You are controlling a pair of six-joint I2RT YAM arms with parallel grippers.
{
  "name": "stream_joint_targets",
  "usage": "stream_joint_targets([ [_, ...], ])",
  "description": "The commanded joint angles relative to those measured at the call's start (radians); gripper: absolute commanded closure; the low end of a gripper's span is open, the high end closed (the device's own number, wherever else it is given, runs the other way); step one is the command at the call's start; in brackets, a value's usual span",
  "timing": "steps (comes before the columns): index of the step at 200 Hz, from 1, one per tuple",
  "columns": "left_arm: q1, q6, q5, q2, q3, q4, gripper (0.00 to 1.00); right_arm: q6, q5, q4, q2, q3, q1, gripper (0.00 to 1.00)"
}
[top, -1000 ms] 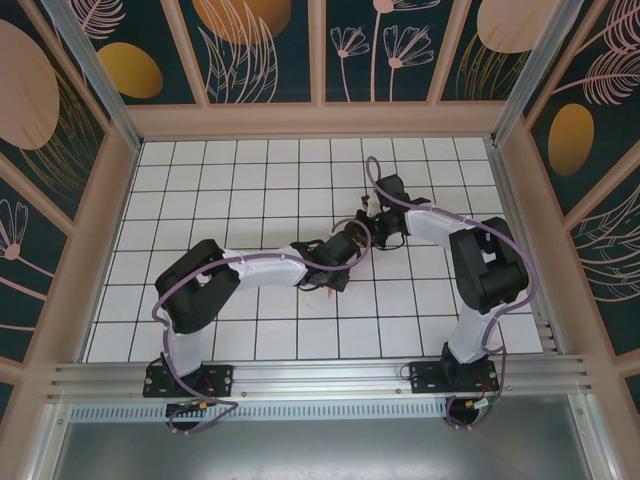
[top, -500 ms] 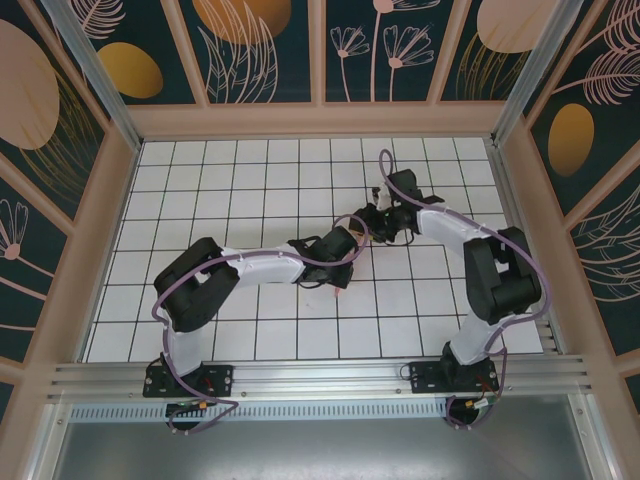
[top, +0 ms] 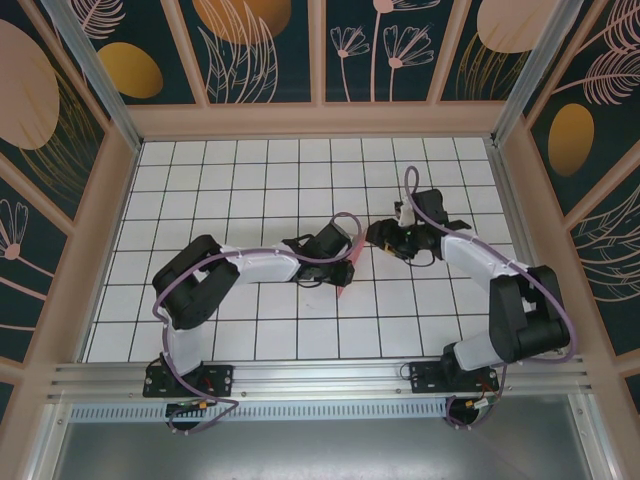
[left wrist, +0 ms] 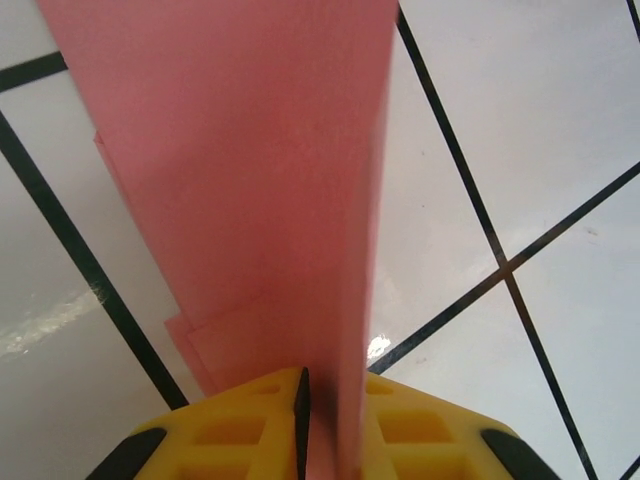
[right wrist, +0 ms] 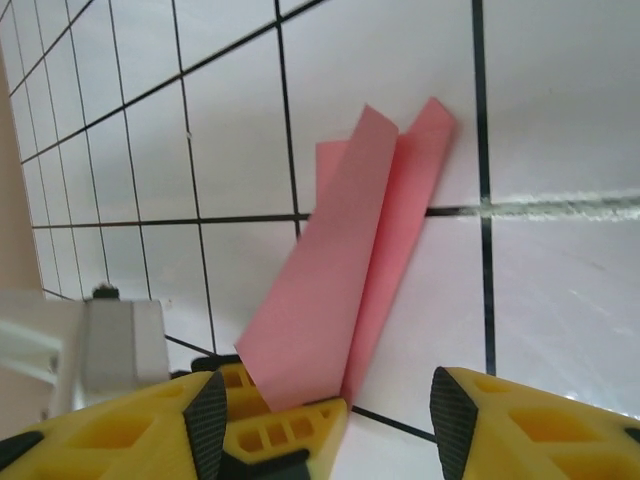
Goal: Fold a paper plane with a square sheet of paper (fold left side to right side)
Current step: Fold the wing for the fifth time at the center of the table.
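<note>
The paper plane (top: 347, 274) is a slim, creased salmon-pink dart near the table's middle, its point toward the near edge. My left gripper (top: 346, 254) is shut on its near half; in the left wrist view the yellow fingers (left wrist: 250, 425) clamp the folded pink paper (left wrist: 250, 170), which stretches away over the tiles. My right gripper (top: 384, 238) stands open just right of it, apart from the paper. In the right wrist view the plane (right wrist: 340, 270) rises with two layered flaps, and the right gripper (right wrist: 330, 405) has nothing between its black pads (right wrist: 210, 420).
The white grid table (top: 240, 180) is ringed by a pink wooden frame (top: 100, 230). A metal rail (top: 320, 375) carries both arm bases along the near edge. The right arm's elbow (top: 525, 315) stands at the table's right side.
The right gripper has drawn back to the right, away from the left gripper, and its elbow has swung toward the right edge. The pink plane now shows below the left gripper.
</note>
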Motion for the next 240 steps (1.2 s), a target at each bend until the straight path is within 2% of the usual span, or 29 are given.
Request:
stream_joint_targets([
  [1,0.013,-0.024,0.074,0.03,-0.012,0.047,0.81,0.003,-0.035,0.073,-0.019,-0.066,-0.002,0.39],
  [83,0.042,-0.064,0.159,0.056,-0.037,0.111,0.83,0.076,-0.04,0.207,0.102,-0.084,0.052,0.42],
  [240,0.052,-0.072,0.196,0.073,-0.044,0.137,0.81,0.114,0.018,0.213,0.247,-0.009,0.096,0.45],
])
